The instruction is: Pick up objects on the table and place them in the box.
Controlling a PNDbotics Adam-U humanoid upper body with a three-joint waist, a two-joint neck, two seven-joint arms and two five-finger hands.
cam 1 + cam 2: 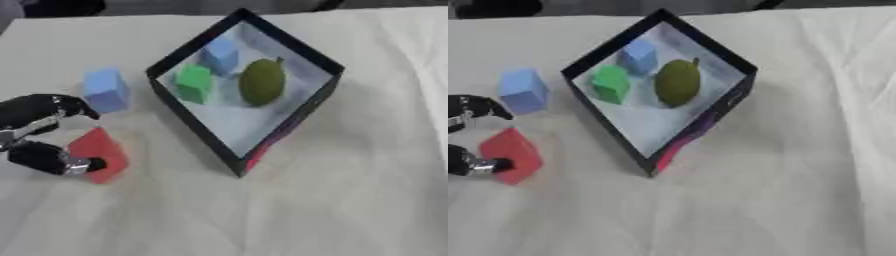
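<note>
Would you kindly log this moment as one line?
left robot hand: open around red block | blue block: on table | box: three items inside

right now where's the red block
The red block sits on the table at the robot's left, just below the blue cube outside the box, between the left robot hand's curled fingers.

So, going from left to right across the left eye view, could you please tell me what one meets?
Left hand → red block → blue block on the table → box, holding in turn green block, blue block, olive fruit.
</note>
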